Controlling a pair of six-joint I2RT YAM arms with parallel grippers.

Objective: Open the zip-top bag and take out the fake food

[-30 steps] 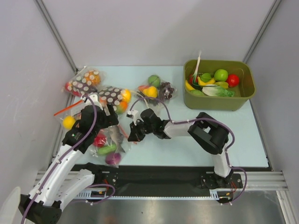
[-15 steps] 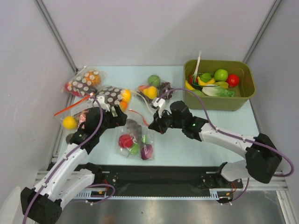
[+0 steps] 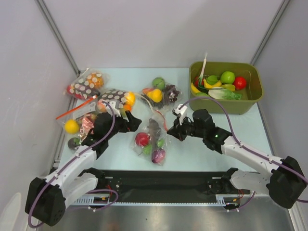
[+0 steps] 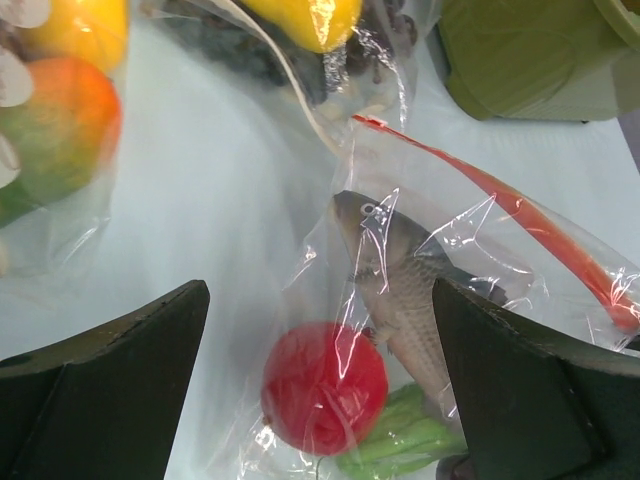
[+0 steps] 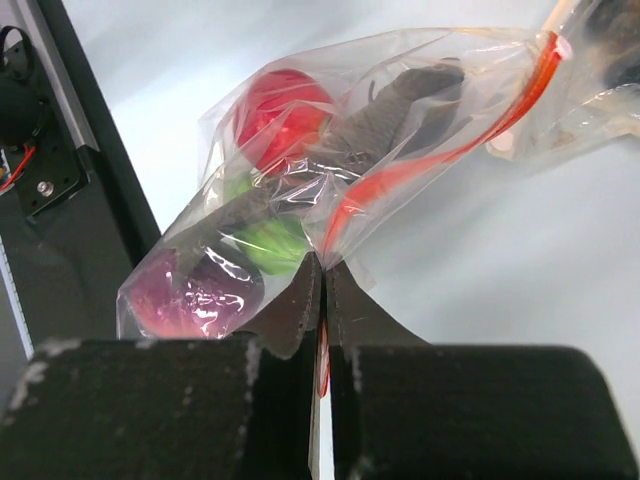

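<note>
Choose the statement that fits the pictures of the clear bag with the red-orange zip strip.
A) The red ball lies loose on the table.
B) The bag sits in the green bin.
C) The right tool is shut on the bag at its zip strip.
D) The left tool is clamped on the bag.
C: in the right wrist view the right tool is pinched shut on the zip-top bag where its red-orange zip strip ends, while the left tool stands open.

No text, label, brand, number or sign can be read in any of the views.
</note>
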